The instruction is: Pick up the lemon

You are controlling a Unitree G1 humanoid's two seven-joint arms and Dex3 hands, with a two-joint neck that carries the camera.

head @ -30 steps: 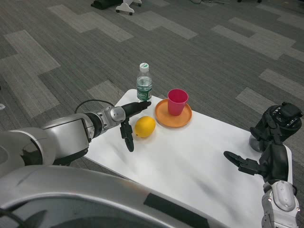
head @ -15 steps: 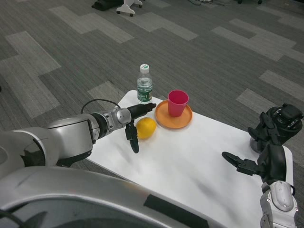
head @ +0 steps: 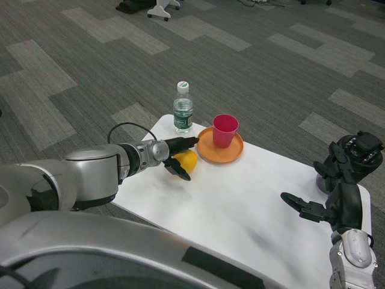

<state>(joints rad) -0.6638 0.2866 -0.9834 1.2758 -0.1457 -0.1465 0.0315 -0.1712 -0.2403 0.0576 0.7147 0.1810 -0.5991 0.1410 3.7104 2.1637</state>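
My left hand (head: 178, 158) wrapped lemon (head: 186, 159), fingers closing around it; lemon not lifted off bench (head: 240, 198). Right hand (head: 328, 208) idle at 4 o'clock, fingers spread.

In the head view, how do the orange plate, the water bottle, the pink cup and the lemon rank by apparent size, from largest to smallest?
1. Orange plate, the widest.
2. Water bottle, the tallest but narrow.
3. Pink cup.
4. Lemon, though the left hand covers part of it, so its place relative to the cup is unsure.
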